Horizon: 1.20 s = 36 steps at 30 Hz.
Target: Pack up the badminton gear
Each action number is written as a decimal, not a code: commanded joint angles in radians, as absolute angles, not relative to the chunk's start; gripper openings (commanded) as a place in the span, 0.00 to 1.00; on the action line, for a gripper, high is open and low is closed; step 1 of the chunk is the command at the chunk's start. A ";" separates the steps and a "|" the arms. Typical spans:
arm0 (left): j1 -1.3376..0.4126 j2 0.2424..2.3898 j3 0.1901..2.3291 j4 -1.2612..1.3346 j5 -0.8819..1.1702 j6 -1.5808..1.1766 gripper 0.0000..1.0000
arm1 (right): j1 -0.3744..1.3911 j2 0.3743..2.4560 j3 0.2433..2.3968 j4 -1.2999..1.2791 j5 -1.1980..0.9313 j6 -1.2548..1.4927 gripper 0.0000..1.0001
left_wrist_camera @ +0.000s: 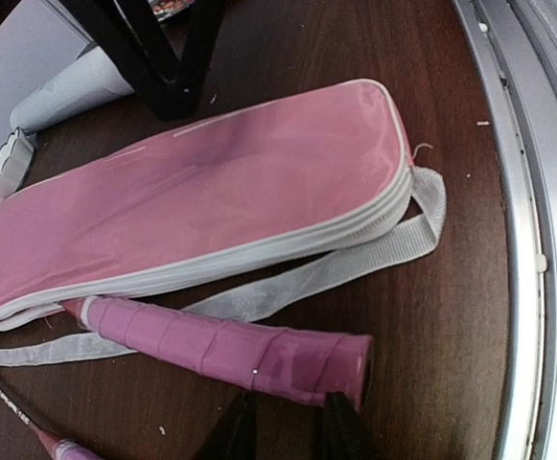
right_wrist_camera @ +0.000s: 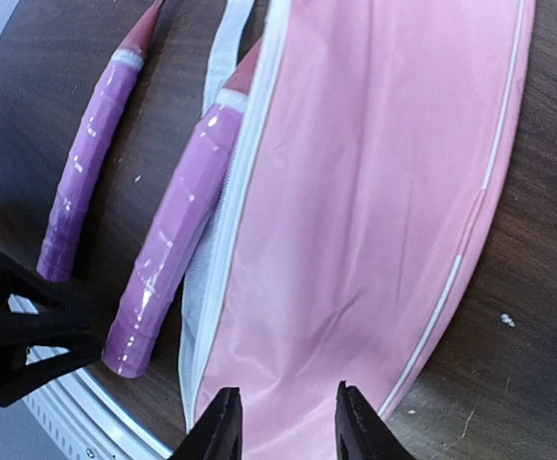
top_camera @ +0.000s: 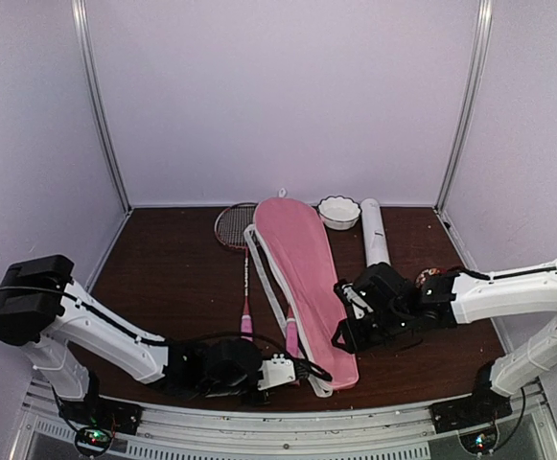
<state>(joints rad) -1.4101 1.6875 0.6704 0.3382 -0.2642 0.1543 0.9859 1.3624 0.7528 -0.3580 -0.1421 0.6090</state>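
While flat, cover [top_camera: 302, 278] (pink) runs near-far.

You'll find one racket [top_camera: 237, 227] left of the cover [top_camera: 307, 259], a second racket's handle [top_camera: 290, 337] at its left edge, bowl [top_camera: 339, 212] and tube [top_camera: 374, 232] to its right.

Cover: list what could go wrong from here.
1. The strap runs under the handle by the left tool. Lifting that handle may snag the strap and drag the cover.
2. The right tool is open over the cover's end. Closing there might pinch both layers together and block entry.
3. The other handle lies close alongside, so sliding the cover could knock it.
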 commanded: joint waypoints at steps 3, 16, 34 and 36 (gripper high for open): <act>-1.407 1.579 0.571 0.459 -0.311 0.155 0.32 | 1.112 1.452 0.868 -0.440 -0.006 0.644 0.35; -1.429 1.406 0.397 0.561 -0.455 0.105 0.38 | 1.223 1.761 1.162 -0.634 0.148 0.696 0.31; -1.450 1.408 0.361 0.619 -0.484 0.112 0.39 | 1.282 1.899 1.251 -0.781 0.242 0.754 0.28; -1.450 1.407 0.358 0.624 -0.486 0.112 0.39 | 1.281 1.901 1.237 -0.752 0.220 0.755 0.26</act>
<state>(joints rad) -1.4422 1.4120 0.3717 0.5549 -0.4690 0.1150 1.2770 1.8767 1.2396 -0.7570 0.2092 0.7341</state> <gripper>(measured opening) 0.389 0.276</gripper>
